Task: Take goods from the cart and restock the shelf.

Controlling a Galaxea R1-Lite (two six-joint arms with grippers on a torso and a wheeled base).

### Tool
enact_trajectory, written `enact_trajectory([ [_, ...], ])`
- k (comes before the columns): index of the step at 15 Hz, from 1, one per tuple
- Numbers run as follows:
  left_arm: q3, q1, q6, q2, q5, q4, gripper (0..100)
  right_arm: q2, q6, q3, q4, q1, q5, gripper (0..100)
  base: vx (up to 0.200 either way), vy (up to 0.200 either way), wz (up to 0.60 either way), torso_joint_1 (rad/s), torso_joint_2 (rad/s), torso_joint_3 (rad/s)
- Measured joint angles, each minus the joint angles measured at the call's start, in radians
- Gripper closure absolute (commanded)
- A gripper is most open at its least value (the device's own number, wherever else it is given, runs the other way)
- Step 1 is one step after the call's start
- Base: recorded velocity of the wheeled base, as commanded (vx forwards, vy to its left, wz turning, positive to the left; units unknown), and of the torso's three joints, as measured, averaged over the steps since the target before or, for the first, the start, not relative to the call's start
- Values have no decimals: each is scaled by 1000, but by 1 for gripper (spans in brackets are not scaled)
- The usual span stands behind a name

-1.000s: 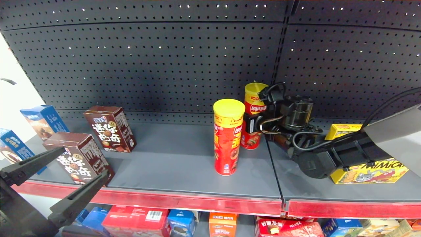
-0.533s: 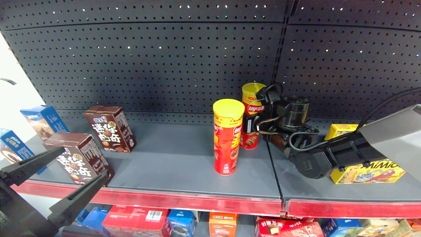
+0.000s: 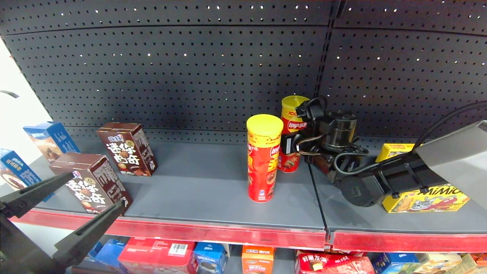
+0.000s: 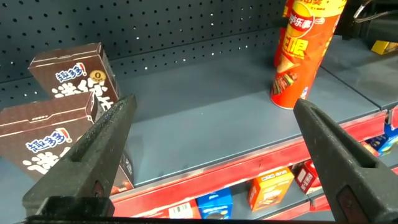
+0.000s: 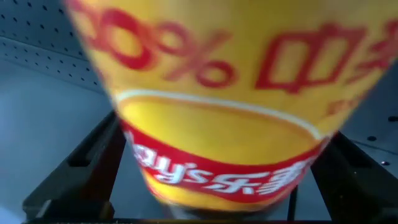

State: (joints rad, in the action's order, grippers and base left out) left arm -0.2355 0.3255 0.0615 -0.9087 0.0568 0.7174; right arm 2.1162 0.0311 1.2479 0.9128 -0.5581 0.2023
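Observation:
Two red chip cans with yellow lids stand on the grey shelf (image 3: 213,190). The front can (image 3: 264,158) (image 4: 305,50) stands free near the middle. Just behind it and to its right is the rear can (image 3: 293,114) (image 5: 224,124), with my right gripper (image 3: 293,144) open around its middle. One finger (image 5: 93,162) shows on each side of that can; I cannot tell whether its base touches the shelf. My left gripper (image 3: 97,189) (image 4: 214,106) hangs open and empty before the shelf's front left edge, close to the brown boxes.
Two brown boxes (image 3: 127,148) (image 3: 91,182) stand on the left of the shelf, with blue boxes (image 3: 51,139) beyond them. A yellow box (image 3: 426,196) lies behind my right arm. The pegboard wall (image 3: 190,76) closes the back. A lower shelf holds several packs (image 3: 159,255).
My right gripper has opened around the rear can. My left gripper has barely moved.

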Motion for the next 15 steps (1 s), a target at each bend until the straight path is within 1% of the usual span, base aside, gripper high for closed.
enact_trajectory([
  [6, 5, 0, 0, 3, 1, 0, 0, -63, -1, -111, -2, -7, 3, 0, 0, 0, 0, 0, 0, 0],
  [12, 42, 0, 0, 18, 1, 0, 0, -173, -1, -254, -9, -23, 4, 0, 0, 0, 0, 0, 0, 0],
  [15, 48, 0, 0, 25, 1, 0, 0, -254, -1, -316, -54, -36, 4, 0, 0, 0, 0, 0, 0, 0],
])
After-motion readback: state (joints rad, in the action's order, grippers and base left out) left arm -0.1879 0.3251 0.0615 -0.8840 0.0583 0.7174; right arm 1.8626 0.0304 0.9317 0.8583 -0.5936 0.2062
